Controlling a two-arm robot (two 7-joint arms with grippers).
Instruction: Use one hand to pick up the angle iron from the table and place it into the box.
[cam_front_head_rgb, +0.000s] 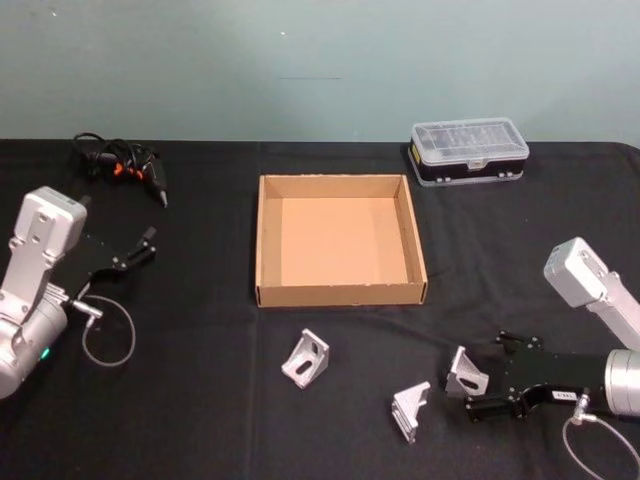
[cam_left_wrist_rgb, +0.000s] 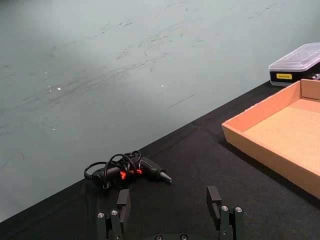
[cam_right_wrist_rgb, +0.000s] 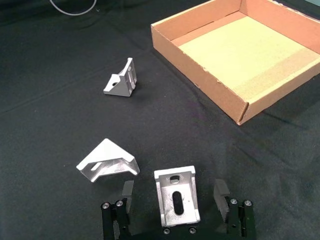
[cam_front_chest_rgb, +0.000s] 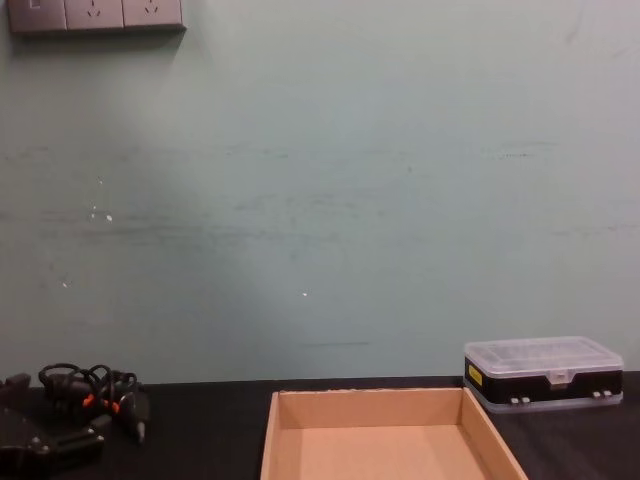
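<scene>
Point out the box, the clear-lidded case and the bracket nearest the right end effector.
Box (cam_front_head_rgb: 340, 294): head view, front wall.
Case (cam_front_head_rgb: 468, 138): head view, clear lid.
Bracket (cam_right_wrist_rgb: 187, 197): right wrist view, slotted face, beside the slot.

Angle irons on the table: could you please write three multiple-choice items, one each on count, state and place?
1. How many angle irons lie on the table? A two B three C five
2. The box is: A empty B holding one iron C lidded
3. The right gripper stands: A high in the air B open astride the rightmost angle iron C inside the box
Answers: B, three lie before the box; A, its floor is bare; B, its fingers flank that iron. The left gripper is parked open at left.
</scene>
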